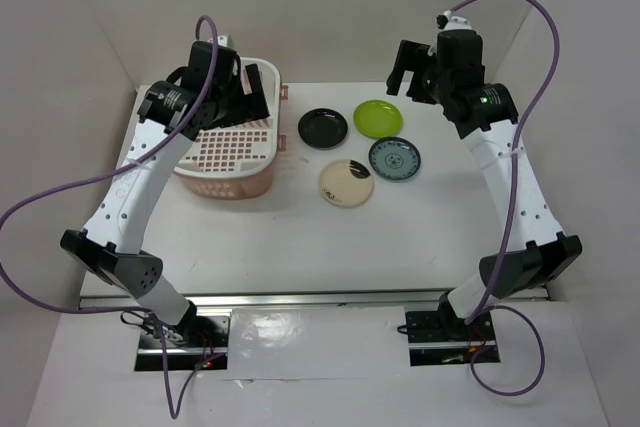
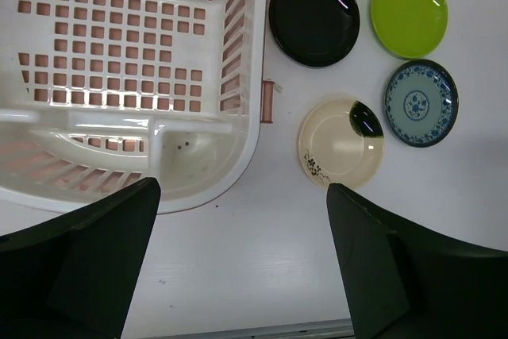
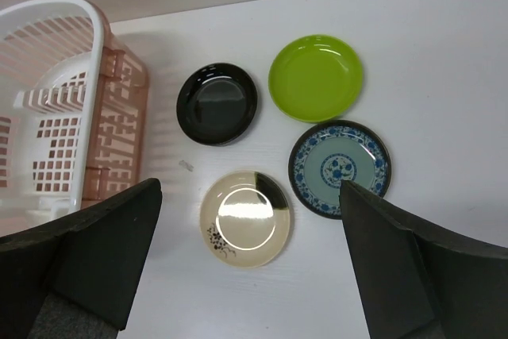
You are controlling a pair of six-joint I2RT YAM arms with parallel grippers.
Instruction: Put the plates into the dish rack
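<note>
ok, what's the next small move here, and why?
Probably lower the right tool toward the cream plate. The tool is open and held high, and that plate sits about centred under it in the right wrist view. The rack looks empty, so loading has not begun.

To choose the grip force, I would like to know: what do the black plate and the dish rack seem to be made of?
The black plate: probably glazed ceramic or glossy melamine; it mirrors the light sharply, but the look cannot settle which. The dish rack: moulded plastic, pale pink with a white rim, fairly matt; its thin slotted walls and lattice base suggest this.
</note>
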